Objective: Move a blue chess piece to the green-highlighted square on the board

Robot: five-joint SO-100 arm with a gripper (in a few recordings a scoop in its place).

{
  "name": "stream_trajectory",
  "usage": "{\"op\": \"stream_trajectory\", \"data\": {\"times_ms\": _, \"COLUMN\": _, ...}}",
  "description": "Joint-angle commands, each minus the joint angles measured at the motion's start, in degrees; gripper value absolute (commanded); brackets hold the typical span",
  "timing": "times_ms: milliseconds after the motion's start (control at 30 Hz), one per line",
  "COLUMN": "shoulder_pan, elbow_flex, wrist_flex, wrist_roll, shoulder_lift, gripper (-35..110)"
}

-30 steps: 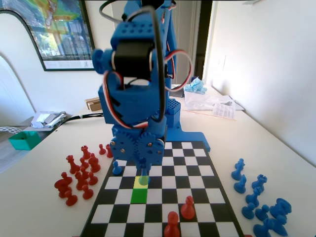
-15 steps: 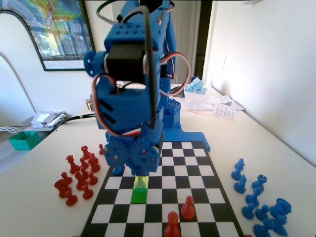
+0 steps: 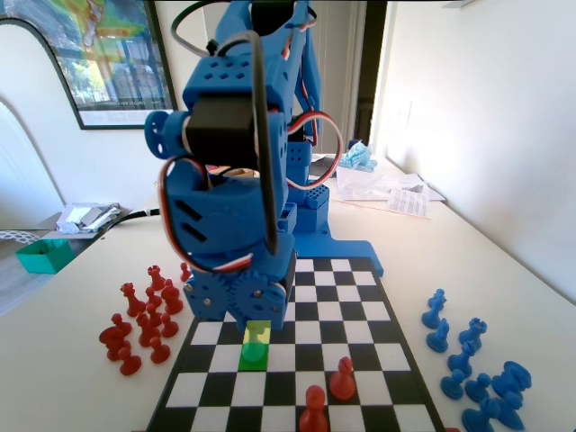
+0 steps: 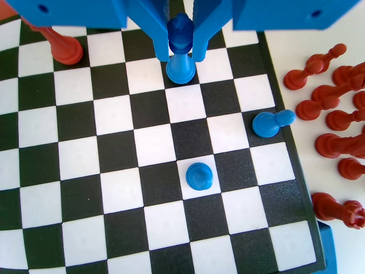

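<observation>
My gripper (image 4: 181,54) is shut on a blue chess piece (image 4: 181,67), a small pawn that stands upright with its head between the two jaws. Its base is at the board (image 4: 97,171) or just above it; I cannot tell which. In the fixed view the blue arm's gripper (image 3: 256,326) hangs low over the left middle of the board (image 3: 360,360). The pawn's foot (image 3: 255,351) shows on the green-highlighted square (image 3: 253,357), just in front of a pale yellow square (image 3: 257,331).
Two more blue pawns (image 4: 199,176) (image 4: 272,122) are on the board, the second one standing near its left edge. Red pawns (image 3: 342,378) (image 3: 313,409) stand near the front. Red pieces (image 3: 144,315) lie left of the board, blue pieces (image 3: 472,364) right.
The arm has swung forward and down toward the camera. The pawn in the gripper has gone from over the yellow square to the green one.
</observation>
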Motion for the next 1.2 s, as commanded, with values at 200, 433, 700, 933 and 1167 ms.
{"op": "stream_trajectory", "data": {"times_ms": 200, "shoulder_pan": 0.4, "elbow_flex": -1.8, "wrist_flex": -1.5, "wrist_roll": -0.6, "shoulder_lift": 2.5, "gripper": 8}}
{"op": "stream_trajectory", "data": {"times_ms": 433, "shoulder_pan": 0.6, "elbow_flex": -1.8, "wrist_flex": -1.5, "wrist_roll": -1.1, "shoulder_lift": 2.9, "gripper": 15}}
{"op": "stream_trajectory", "data": {"times_ms": 700, "shoulder_pan": 0.4, "elbow_flex": -1.2, "wrist_flex": 1.0, "wrist_roll": -2.0, "shoulder_lift": 7.6, "gripper": 17}}
{"op": "stream_trajectory", "data": {"times_ms": 933, "shoulder_pan": -2.4, "elbow_flex": -1.8, "wrist_flex": 10.4, "wrist_roll": -1.5, "shoulder_lift": 18.9, "gripper": 16}}
{"op": "stream_trajectory", "data": {"times_ms": 1167, "shoulder_pan": -5.8, "elbow_flex": -1.9, "wrist_flex": 22.3, "wrist_roll": -2.6, "shoulder_lift": 34.9, "gripper": 15}}
